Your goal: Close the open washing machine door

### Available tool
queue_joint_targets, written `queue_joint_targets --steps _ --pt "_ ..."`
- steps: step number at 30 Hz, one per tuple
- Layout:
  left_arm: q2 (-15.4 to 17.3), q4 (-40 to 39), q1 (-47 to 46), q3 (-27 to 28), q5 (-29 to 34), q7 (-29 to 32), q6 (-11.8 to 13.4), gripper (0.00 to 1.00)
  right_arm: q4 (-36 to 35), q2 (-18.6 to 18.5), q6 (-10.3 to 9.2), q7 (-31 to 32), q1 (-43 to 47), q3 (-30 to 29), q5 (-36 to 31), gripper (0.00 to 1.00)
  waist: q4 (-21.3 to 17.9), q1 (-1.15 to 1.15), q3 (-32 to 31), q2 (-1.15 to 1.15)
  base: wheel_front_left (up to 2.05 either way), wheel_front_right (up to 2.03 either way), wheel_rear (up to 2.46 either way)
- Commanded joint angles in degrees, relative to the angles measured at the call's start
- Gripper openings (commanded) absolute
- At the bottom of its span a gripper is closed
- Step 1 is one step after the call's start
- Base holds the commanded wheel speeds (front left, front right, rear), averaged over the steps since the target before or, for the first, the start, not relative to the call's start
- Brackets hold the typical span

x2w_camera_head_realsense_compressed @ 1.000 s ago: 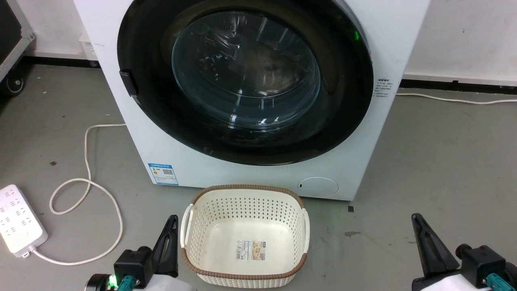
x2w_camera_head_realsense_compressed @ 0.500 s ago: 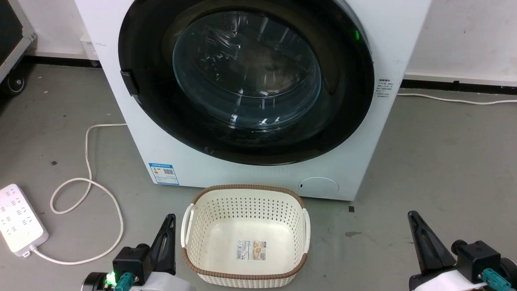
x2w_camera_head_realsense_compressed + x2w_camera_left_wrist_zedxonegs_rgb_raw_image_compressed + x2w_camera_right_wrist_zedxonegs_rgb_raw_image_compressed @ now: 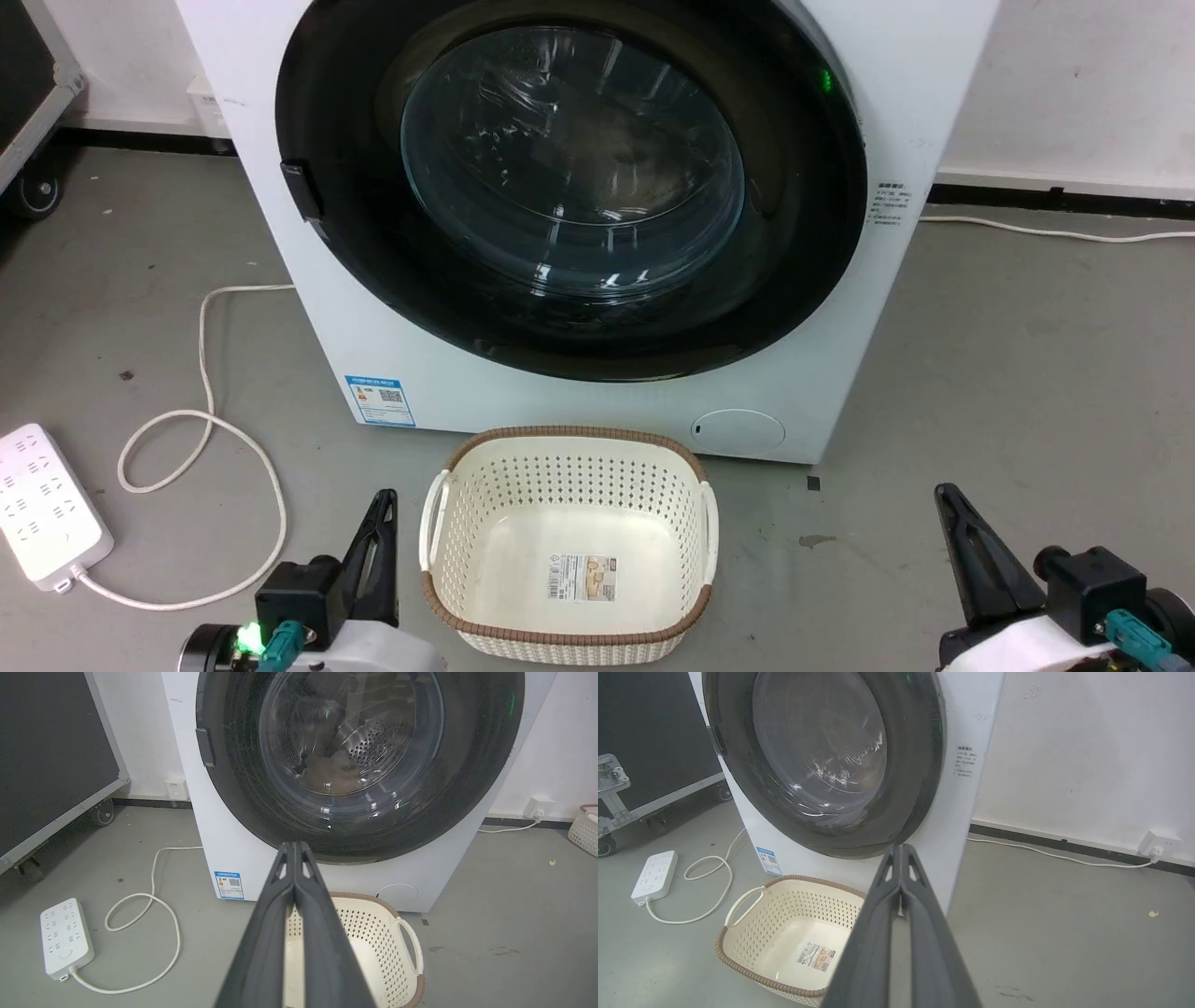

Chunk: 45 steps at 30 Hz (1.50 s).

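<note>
We judge the washing machine door (image 3: 571, 168) heavy and slippery; push its nine-o'clock rim. Left hand (image 3: 383, 499) and right hand (image 3: 945, 495) are far apart.

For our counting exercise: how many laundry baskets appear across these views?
2. One cream basket stands before the washing machine; a second basket sits by the wall at the left wrist view's right edge, partly cut off. More may lie out of frame.
</note>
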Motion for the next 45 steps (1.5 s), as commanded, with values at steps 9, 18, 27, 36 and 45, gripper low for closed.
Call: queue_joint_targets --steps 9,18,27,36,45 --pt "0.0 -0.9 -1.0 0.7 1.2 1.5 0.2 0.0 -0.7 0.4 -0.02 1.5 -1.2 0.4 -0.6 0.0 0.1 0.0 0.0 0.0 0.0 0.0 0.0" --pt "0.0 -1.4 -1.2 1.1 1.8 2.5 0.3 0.0 -1.0 0.5 -0.03 2.5 -1.6 0.7 -0.9 0.0 0.2 0.0 0.0 0.0 0.0 0.0 0.0" --pt "0.0 -1.8 -1.4 1.5 2.4 3.5 0.4 0.0 -1.2 0.5 -0.03 3.5 -1.8 0.9 -1.1 0.0 0.3 -0.01 0.0 0.0 0.0 0.0 0.0" --pt "0.0 -2.3 -1.6 2.0 3.1 4.5 0.5 0.0 -1.5 0.6 -0.03 4.5 -2.1 1.2 -1.3 0.0 0.4 -0.01 0.0 0.0 0.0 0.0 0.0" --pt "0.0 -2.9 -1.8 2.5 3.9 5.8 0.6 0.0 -1.8 0.7 -0.04 5.8 -2.5 1.6 -1.6 0.0 0.5 -0.01 0.0 0.0 0.0 0.0 0.0"
